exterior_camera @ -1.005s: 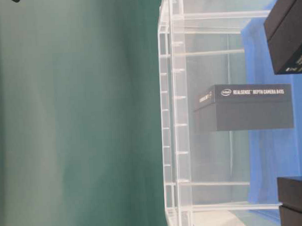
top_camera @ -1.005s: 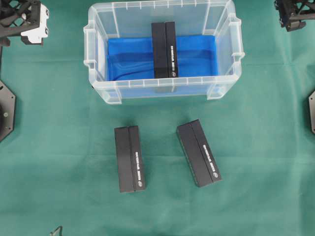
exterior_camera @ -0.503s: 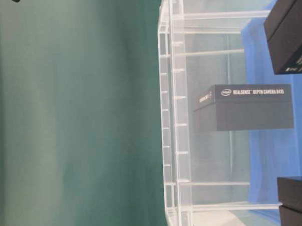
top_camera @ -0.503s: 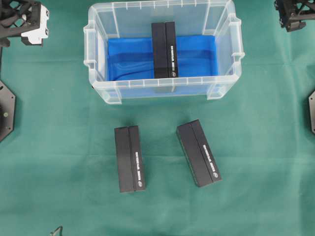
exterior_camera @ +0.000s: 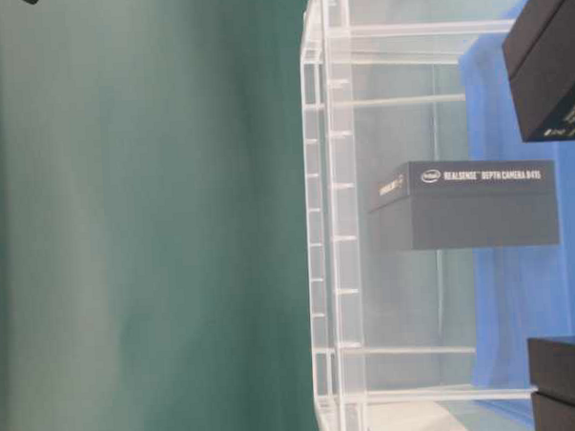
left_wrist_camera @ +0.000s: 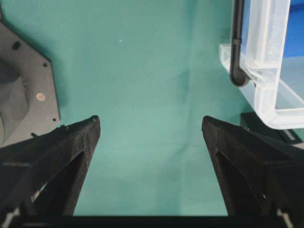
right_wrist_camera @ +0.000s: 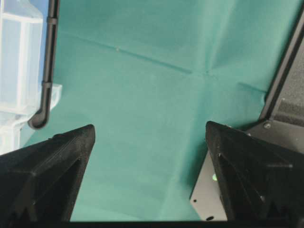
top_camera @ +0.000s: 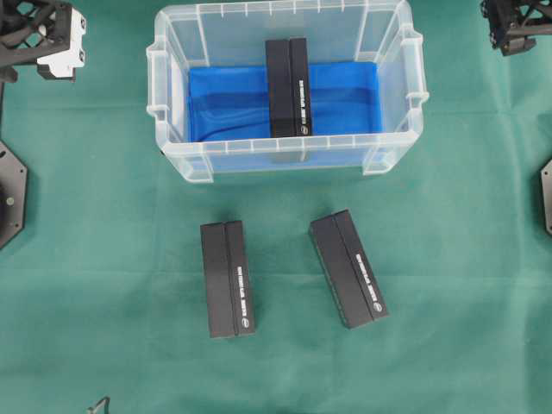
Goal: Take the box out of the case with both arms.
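Observation:
The clear case [top_camera: 172,157] with a blue sheet on its bottom stands at the back middle of the green cloth. One black box [top_camera: 287,86] lies inside it, long side running front to back; through the case wall [exterior_camera: 330,214] the box [exterior_camera: 478,202] shows its printed side. My left gripper [top_camera: 41,34] hangs at the far left back corner, well clear of the case. My right gripper [top_camera: 516,21] hangs at the far right back corner. Both are open, left gripper [left_wrist_camera: 151,124] and right gripper [right_wrist_camera: 149,130], with only green cloth between the fingers.
Two more black boxes lie on the cloth in front of the case, one upright [top_camera: 228,278] and one slanted [top_camera: 348,267]. Arm base plates sit at the left edge [top_camera: 10,194] and the right edge [top_camera: 546,194]. A case corner [left_wrist_camera: 266,71] shows right of my left gripper.

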You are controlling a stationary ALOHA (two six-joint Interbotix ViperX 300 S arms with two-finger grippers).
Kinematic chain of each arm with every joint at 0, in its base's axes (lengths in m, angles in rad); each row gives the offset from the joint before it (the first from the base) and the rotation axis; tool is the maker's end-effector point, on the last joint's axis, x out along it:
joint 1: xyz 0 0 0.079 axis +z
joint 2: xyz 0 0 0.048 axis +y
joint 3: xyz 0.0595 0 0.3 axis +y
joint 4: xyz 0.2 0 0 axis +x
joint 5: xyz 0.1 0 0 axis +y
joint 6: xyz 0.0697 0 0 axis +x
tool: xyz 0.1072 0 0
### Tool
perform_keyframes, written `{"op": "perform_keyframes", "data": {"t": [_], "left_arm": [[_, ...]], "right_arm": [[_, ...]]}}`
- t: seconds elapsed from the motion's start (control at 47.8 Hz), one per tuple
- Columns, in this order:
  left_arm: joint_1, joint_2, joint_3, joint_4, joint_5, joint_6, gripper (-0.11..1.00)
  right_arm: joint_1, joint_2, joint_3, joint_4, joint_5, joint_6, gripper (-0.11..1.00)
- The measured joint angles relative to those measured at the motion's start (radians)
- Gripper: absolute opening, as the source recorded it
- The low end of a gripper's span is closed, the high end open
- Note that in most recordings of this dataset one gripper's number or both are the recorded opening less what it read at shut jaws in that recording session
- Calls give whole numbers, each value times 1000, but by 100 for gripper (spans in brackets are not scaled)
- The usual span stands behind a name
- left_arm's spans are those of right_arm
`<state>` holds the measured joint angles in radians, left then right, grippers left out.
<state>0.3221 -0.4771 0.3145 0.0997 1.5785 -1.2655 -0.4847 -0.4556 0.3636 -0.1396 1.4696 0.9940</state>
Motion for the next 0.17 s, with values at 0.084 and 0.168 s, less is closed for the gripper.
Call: {"op": "perform_keyframes", "data": {"t": [0.084, 0.168], "left_arm": [[-2, 0, 0, 0, 2, 0, 84], [-2, 0, 0, 0, 2, 0, 84]], "right_arm": [[-2, 0, 0, 0, 0, 0, 91], [0, 0, 0, 0, 0, 0, 91]]}}
